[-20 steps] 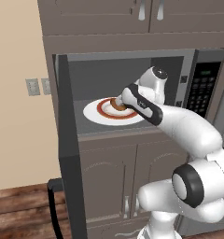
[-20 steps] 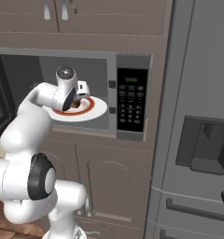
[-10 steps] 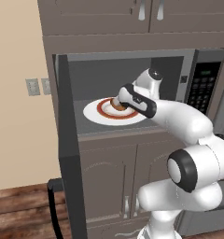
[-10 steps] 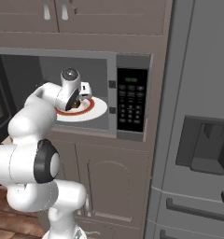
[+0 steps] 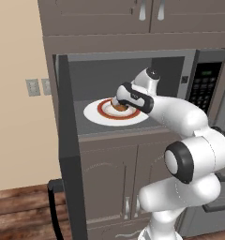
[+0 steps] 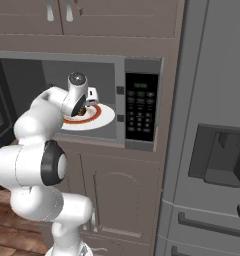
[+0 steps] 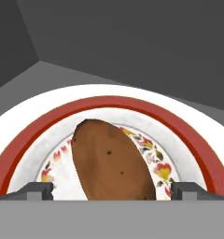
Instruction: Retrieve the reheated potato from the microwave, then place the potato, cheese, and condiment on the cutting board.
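Hand view shows the potato lying on the red-ringed plate inside the microwave — fingers spread wide on either side, nothing gripped yet. Retrieval step: next, ease lower and close squarely across its narrow width — a roundish potato could roll.

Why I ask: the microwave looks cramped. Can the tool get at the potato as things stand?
Probably yes. The microwave door stands open, and the open tool hangs just above the potato on the plate, one finger tip on each side, with nothing between them.
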